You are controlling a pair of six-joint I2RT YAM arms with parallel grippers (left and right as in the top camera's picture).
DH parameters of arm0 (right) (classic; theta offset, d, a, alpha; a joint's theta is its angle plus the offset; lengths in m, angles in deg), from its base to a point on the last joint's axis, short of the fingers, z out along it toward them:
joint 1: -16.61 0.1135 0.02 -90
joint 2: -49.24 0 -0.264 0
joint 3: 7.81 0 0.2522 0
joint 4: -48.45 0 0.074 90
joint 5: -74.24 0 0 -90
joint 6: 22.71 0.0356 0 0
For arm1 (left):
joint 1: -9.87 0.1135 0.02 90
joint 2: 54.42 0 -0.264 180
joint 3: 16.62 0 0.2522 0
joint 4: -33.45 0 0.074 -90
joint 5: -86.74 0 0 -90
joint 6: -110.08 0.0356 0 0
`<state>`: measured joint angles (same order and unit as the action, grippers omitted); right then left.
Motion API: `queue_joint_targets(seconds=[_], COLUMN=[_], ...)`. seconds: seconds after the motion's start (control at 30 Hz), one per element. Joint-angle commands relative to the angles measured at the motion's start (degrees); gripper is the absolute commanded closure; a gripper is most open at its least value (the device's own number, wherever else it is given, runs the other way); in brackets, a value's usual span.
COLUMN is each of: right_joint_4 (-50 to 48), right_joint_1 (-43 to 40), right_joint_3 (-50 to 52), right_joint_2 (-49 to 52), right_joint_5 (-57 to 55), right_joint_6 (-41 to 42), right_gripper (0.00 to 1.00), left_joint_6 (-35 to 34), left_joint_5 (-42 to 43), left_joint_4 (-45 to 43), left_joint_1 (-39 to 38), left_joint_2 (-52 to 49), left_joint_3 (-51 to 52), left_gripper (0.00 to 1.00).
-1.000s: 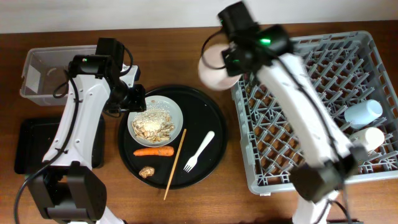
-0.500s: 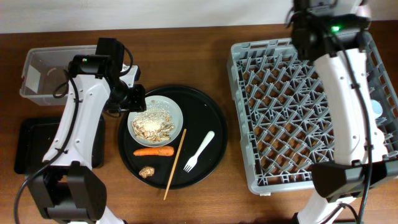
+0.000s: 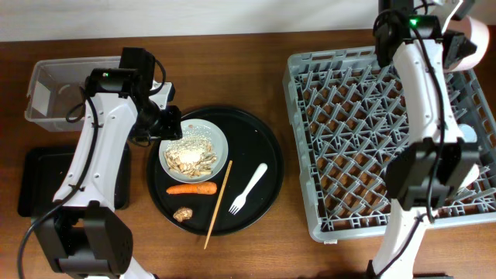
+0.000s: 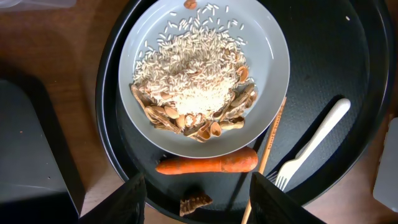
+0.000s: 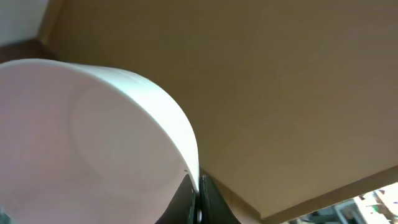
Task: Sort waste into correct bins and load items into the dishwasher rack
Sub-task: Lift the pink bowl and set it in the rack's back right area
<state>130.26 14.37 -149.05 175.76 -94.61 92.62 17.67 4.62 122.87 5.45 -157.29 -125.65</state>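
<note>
One wooden stick (image 3: 218, 204) lies between carrot (image 3: 191, 188) and fork (image 3: 248, 188).

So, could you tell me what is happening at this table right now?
The right tool is shut on the rim of the pinkish bowl, holding it up by the far right corner of the dishwasher rack. The left tool hovers open above the plate of rice on the round black tray, where the carrot and white fork lie beside it.
</note>
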Motion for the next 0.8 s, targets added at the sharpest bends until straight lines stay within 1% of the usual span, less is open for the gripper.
queue_joint_targets(seconds=[0.0,0.2,0.37,0.67,0.77], right_joint_4=[0.0,1.4,1.8,2.1,3.7], right_joint_1=[0.1,1.3,3.5,6.8,7.8], right_joint_3=[0.0,0.0,1.4,11.5,12.3], right_joint_2=[4.0,8.7,10.5,10.6,10.6], right_joint_5=[-2.1,1.9,7.9,14.6,17.7], right_joint_6=[1.2,1.2,2.7,4.0,3.9], right_gripper=[0.96,0.96,0.96,0.96,0.95], left_joint_6=[0.1,0.1,0.1,0.1,0.1], left_joint_5=[-0.2,-0.2,-0.2,-0.2,-0.2], left_joint_4=[0.1,0.1,0.1,0.0,0.0], left_joint_1=[0.2,0.2,0.2,0.2,0.2], left_joint_2=[-0.5,-0.5,-0.5,-0.5,-0.5], left_joint_3=[-0.5,-0.5,-0.5,-0.5,-0.5], left_gripper=[0.47,0.47,0.47,0.47,0.47])
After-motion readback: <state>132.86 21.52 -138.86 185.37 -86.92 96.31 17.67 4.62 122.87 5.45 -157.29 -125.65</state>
